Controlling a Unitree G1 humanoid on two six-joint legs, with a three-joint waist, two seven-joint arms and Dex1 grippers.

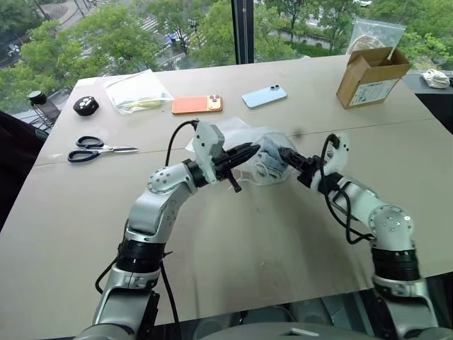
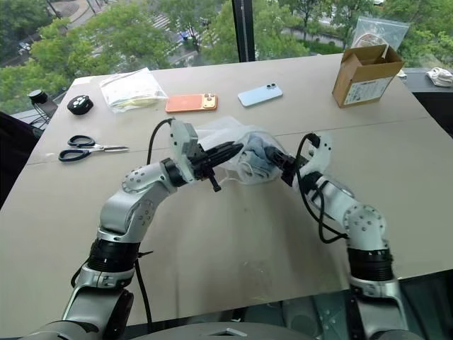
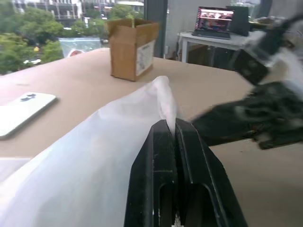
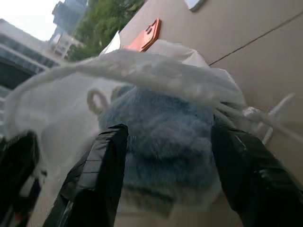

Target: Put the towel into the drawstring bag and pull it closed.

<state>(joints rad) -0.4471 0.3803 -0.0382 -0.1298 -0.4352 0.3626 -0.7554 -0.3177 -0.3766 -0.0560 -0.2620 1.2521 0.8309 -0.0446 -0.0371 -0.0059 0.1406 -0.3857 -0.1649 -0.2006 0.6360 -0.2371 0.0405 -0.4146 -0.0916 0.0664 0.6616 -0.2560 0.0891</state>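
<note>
Risk: your left hand [image 1: 237, 157] is clamped shut on a thin fold of the drawstring bag [image 1: 241, 138]; tug too hard and the fabric may slip free.
Towel [image 4: 161, 142]: inside the bag mouth, mid-tabletop [image 1: 233, 241], seemingly not fully seated.
Right hand [image 4: 168, 175]: fingers spread open, straddling the towel, gripping nothing.

I get even, soft daylight from the window [image 1: 233, 32] behind the bench [image 1: 233, 234], and both head views are bright and sharp with only faint shadows under the arms. The phone [image 1: 265, 95] catches a pale sheen. In the left wrist view the bag [image 3: 94, 161] is washed out to near white and the other arm is smeared by blur. In the right wrist view the sky is blown out, and the towel [image 4: 161, 137] and cords are soft and out of focus.
</note>
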